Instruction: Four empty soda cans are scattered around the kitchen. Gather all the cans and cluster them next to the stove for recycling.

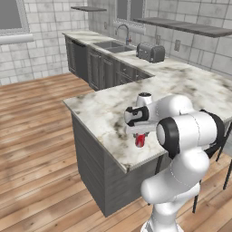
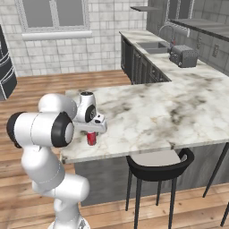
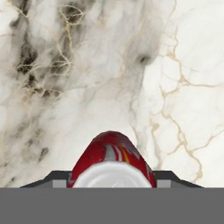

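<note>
Glossy metal can [image 3: 111, 159], veined marble counter [image 3: 87, 78]

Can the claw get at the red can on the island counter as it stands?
Probably yes: the claw is already down over the red can, fingers either side and shut on it. The marble counter around it is bare, nothing blocking.

The soda can [image 3: 111, 157] is red with little silver and yellow marks, and its top is silver-white. The counter [image 3: 175, 87] is white and grey marble with dark smudges and thin gold lines. The cabinets [image 1: 95, 68] are dark grey. The floor [image 1: 36, 136] is brown wood planks. The toaster [image 1: 150, 52] is silver-grey.
</note>
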You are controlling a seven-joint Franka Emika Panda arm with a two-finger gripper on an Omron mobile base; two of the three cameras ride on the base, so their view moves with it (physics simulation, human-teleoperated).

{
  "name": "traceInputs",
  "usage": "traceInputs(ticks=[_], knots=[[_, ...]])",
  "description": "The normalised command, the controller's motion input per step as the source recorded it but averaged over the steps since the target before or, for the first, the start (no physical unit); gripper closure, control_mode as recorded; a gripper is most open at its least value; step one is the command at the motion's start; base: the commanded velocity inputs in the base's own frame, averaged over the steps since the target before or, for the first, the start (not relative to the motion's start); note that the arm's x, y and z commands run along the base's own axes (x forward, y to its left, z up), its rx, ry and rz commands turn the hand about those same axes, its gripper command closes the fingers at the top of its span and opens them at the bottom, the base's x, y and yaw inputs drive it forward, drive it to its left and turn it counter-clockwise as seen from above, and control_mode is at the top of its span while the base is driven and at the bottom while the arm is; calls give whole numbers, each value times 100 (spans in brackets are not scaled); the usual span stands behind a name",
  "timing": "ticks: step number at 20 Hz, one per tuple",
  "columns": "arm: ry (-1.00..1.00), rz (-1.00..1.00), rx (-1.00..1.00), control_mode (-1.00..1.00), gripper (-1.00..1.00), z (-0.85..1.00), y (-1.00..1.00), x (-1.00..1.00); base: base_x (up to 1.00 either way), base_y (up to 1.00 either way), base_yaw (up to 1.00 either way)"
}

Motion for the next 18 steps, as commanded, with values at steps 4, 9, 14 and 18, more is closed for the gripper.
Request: traceInputs(ticks=[4,9,14,18], knots=[[0,0,0,-100,100,0,0,0,0,0,0],[-1,0,0,-100,100,0,0,-1,0,0,0],[-8,0,0,-100,100,18,2,-4,0,0,0],[-4,0,0,-100,100,36,23,-6,0,0,0]])
